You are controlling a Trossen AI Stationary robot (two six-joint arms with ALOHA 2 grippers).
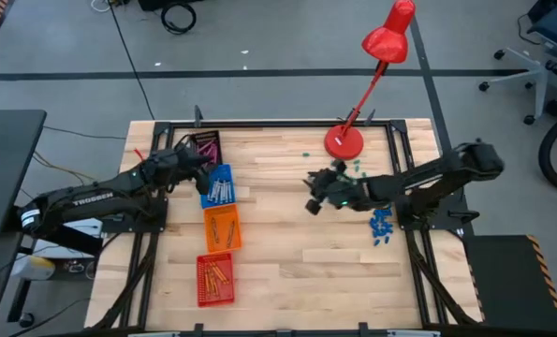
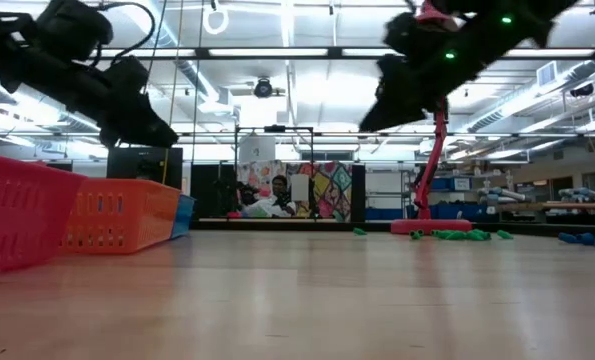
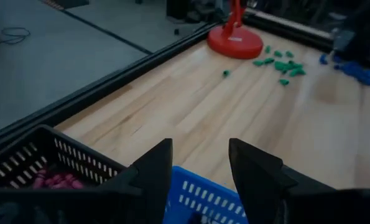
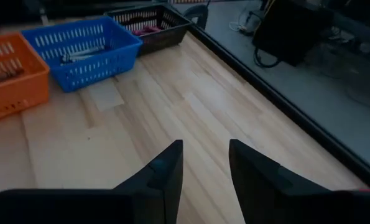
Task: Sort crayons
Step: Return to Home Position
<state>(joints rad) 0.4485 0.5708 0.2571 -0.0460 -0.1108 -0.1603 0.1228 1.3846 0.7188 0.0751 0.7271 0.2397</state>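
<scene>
Red bin (image 2: pixel 17 210) nearest. Crayons (image 4: pixel 78 57) lie sorted in bins (image 4: pixel 91 73) at left. Left gripper (image 3: pixel 200 149) over far bins, right gripper (image 4: pixel 204 149) mid-table: both spread, empty. Judged light, stiff, brittle; pinch mid-length.

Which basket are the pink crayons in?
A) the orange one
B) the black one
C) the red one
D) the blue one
B: the left wrist view shows the pink crayons lying at the bottom of the black basket.
</scene>
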